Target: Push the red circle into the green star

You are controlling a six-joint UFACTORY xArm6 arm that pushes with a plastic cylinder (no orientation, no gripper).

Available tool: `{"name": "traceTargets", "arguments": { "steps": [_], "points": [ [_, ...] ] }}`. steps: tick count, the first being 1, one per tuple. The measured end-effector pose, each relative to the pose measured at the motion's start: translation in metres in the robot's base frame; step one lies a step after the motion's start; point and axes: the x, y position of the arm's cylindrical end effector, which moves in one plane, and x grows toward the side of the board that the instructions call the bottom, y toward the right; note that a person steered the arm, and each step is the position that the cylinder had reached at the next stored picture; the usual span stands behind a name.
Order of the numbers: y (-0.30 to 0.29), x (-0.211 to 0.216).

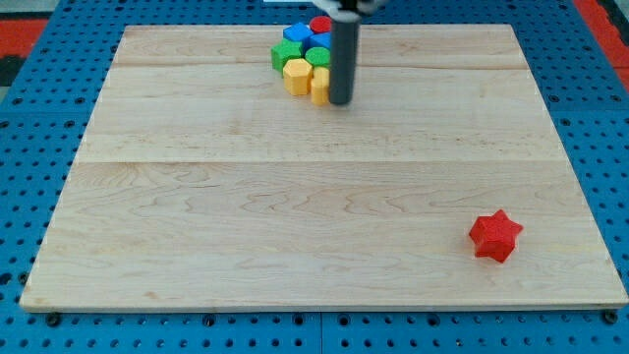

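Note:
The red circle [320, 24] sits at the top of a tight cluster of blocks near the view's top centre. Below it lie a blue block [295, 33] and another blue block [320, 41]. A green block [285, 54] and the green star [316, 57] sit under those. A yellow hexagon [296, 76] and a yellow block [320, 85] form the cluster's lower edge. My dark rod stands upright against the cluster's right side. My tip [341, 101] rests on the board just right of the yellow block, below and right of the red circle.
A red star [494, 237] lies alone near the board's bottom right corner. The wooden board [295, 197] lies on a blue perforated table [39, 147].

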Motion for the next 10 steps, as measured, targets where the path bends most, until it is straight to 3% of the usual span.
{"name": "traceTargets", "arguments": {
  "steps": [1,2,3,4,5,6,7,10],
  "points": [
    [0.016,0.014],
    [0.066,0.043],
    [0.174,-0.002],
    [0.155,-0.085],
    [0.103,-0.119],
    [0.076,-0.119],
    [-0.008,-0.118],
    [-0.027,-0.091]
  ]
}}
